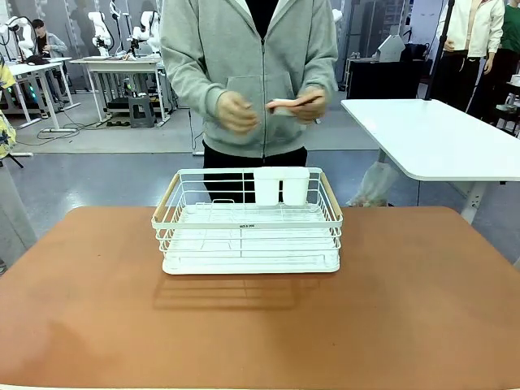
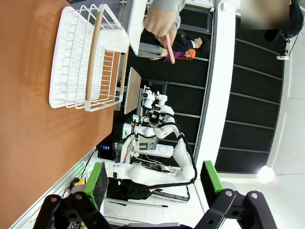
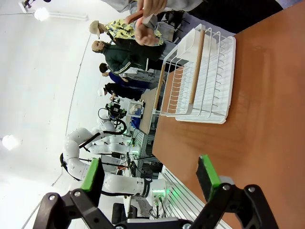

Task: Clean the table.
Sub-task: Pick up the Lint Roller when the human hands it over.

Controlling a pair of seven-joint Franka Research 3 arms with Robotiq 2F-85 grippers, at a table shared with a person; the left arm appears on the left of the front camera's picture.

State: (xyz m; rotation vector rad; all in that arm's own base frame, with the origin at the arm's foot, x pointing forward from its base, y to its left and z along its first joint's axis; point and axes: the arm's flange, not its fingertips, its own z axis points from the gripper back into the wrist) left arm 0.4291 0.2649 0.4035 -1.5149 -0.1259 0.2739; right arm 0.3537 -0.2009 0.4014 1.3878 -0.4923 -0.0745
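Observation:
The reddish-brown table (image 1: 89, 309) spreads wide across the front view, bare apart from a white wire rack (image 1: 247, 223) at its far middle. Behind the rack a person in a grey hoodie holds a thin pink-orange item (image 1: 292, 103) in both hands at waist height, above and beyond the table's far edge. My left gripper (image 2: 153, 182) hangs open off the side of the table (image 2: 28, 124), with nothing between its green pads. My right gripper (image 3: 148, 175) is open too, out past the table's edge (image 3: 257, 124), far from the rack (image 3: 205, 78).
The rack has wooden side handles and two white cups (image 1: 280, 185) at its back. A smaller white-topped table (image 1: 439, 134) stands at the far right beyond the brown one. Other people and benches show farther back.

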